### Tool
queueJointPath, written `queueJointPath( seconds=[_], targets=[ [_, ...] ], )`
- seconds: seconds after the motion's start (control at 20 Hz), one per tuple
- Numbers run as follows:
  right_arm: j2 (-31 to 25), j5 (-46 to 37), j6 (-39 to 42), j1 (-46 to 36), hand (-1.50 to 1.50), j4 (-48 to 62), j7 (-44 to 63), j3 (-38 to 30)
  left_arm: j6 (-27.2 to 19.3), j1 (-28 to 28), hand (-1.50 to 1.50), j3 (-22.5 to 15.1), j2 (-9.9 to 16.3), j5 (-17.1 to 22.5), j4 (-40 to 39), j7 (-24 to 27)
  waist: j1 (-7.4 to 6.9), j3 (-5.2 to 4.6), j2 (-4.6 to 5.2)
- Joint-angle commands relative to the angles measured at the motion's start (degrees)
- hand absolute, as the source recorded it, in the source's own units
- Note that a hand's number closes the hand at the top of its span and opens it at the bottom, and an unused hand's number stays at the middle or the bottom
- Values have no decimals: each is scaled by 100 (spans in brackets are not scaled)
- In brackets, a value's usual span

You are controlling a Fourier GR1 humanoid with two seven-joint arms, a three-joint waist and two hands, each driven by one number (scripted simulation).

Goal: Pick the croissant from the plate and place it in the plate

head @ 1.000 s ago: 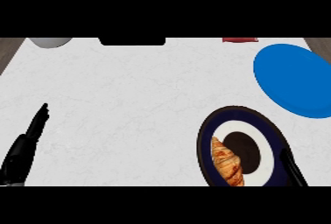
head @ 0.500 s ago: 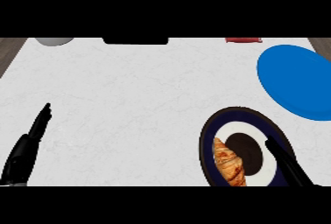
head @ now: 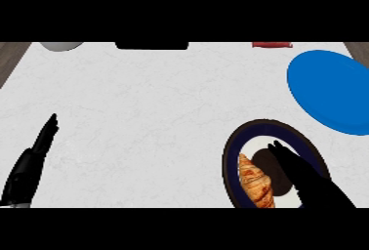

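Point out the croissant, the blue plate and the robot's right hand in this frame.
croissant (head: 256, 181), head view, on the middle of its brown body.
blue plate (head: 330, 93), head view, on its bare blue surface.
right hand (head: 302, 173), head view, on the black hand above the dark-rimmed plate (head: 232, 146).

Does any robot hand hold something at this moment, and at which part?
Nothing is held. The right robot hand hovers open over the dark-rimmed plate, beside the croissant. The left robot hand rests open at the left.

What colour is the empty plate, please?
Solid blue plate, seen in the head view.
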State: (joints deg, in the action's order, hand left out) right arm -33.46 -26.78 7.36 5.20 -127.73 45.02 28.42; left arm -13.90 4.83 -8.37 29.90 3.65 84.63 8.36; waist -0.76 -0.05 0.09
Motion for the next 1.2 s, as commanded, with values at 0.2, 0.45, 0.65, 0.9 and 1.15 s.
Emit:
queueJointPath(
  seconds=[0.2, 0.45, 0.65, 0.9, 1.15],
  targets=[
    [468, 50, 925, -681, -150, 808, 55, -133, 432, -546, 0, 428, -238, -97, -903, 254, 79, 3, -3],
    [833, -136, 1030, -740, -150, 1574, -499, -159, 395, -419, 0, 422, -386, -396, -448, 23, 66, 5, -5],
    [1047, 25, 1459, -916, -150, 1806, -459, -390, 331, 214, 0, 461, -508, -592, 127, -11, 43, 6, -11],
    [1175, -625, 1152, -415, -150, 2171, -993, -217, 748, 206, 0, 823, -394, -534, 176, -7, 59, 6, -13],
    [1141, -704, 1348, -253, -150, 2246, -1513, -617, 871, -72, 0, 1019, -687, -750, -124, 12, 78, 6, -12]
  ],
)
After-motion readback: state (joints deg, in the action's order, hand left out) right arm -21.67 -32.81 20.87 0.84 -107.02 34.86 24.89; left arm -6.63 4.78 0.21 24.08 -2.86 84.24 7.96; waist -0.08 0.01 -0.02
